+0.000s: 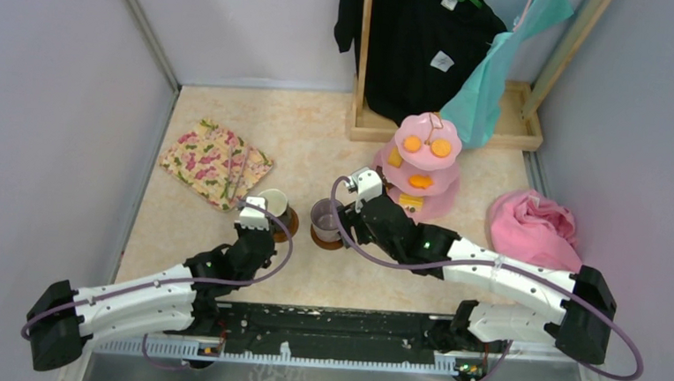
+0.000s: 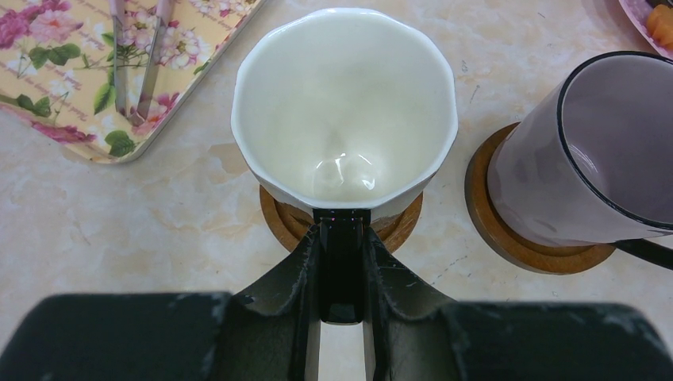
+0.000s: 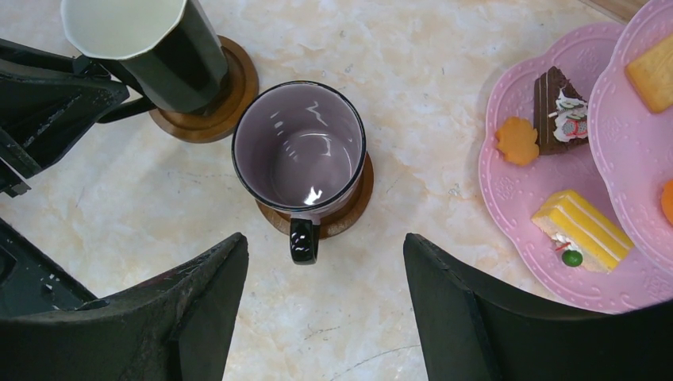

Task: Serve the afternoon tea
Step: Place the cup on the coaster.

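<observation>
**Colours on the bench**

Black mug [image 3: 182,55], cream-white inside. Smoky mug [image 3: 300,151], purple-grey with a black rim. Coasters [image 3: 238,79] brown wood. Stand [image 3: 508,190] pink; snacks [image 3: 583,226] orange, yellow, brown. Tray [image 1: 214,161] yellow, with pink flowers and green leaves. Bench [image 1: 318,145] cream marble.

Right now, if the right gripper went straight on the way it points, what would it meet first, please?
Probably the dark handle of the smoky translucent mug on its round brown coaster, centred straight ahead of the open right gripper, though depth is unclear.
</observation>
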`<state>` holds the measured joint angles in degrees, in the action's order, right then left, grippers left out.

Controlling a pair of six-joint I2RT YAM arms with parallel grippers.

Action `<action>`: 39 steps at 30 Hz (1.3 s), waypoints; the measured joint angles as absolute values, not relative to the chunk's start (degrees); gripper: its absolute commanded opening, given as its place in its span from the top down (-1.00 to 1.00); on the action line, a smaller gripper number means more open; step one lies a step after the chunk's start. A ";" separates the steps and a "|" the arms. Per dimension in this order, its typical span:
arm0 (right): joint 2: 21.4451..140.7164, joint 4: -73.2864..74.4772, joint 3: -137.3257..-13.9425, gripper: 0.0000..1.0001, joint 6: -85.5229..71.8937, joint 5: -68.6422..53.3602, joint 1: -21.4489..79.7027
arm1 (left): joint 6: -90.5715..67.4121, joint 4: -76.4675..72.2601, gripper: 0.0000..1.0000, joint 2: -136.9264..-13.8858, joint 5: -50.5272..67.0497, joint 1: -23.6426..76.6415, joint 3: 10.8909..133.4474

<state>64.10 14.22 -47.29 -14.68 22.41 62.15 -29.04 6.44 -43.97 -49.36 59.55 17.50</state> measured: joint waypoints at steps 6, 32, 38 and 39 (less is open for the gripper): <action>64.10 14.22 -47.29 -0.44 -14.68 22.39 62.15 | -29.85 6.39 1.00 -44.36 -49.39 59.55 17.50; 64.10 14.22 -47.29 -0.45 -14.66 22.39 62.15 | -35.57 9.89 0.23 -46.33 -49.93 59.72 19.14; 64.10 14.22 -47.29 -0.45 -14.66 22.39 62.15 | -35.97 10.87 0.13 -47.46 -49.93 59.75 20.21; 64.10 14.22 -47.29 -0.45 -14.66 22.39 62.15 | -36.01 11.14 0.12 -47.57 -49.93 59.75 20.45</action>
